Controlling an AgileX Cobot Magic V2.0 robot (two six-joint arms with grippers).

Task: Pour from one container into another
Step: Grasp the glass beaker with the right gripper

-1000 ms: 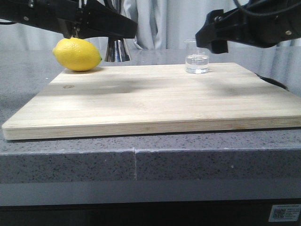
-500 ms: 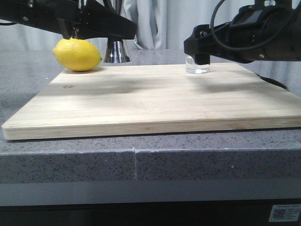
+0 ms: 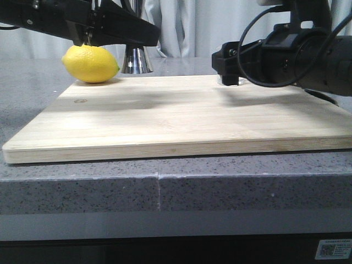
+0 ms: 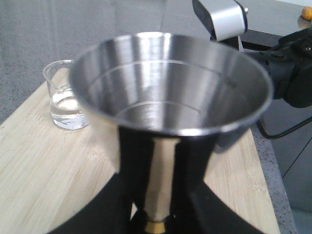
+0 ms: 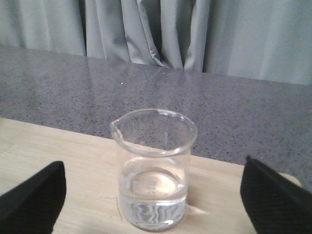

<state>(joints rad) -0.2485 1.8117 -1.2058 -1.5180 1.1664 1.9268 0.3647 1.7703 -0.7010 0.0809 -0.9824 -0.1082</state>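
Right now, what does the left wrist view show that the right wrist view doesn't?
Left wrist only: the steel jigger, its cup empty, gripped at the waist by the left gripper, with the right arm behind it. Right wrist only: the grey curtains and the right gripper open, its fingertips apart from the glass. Both: the beaker holding clear liquid, upright on the board.
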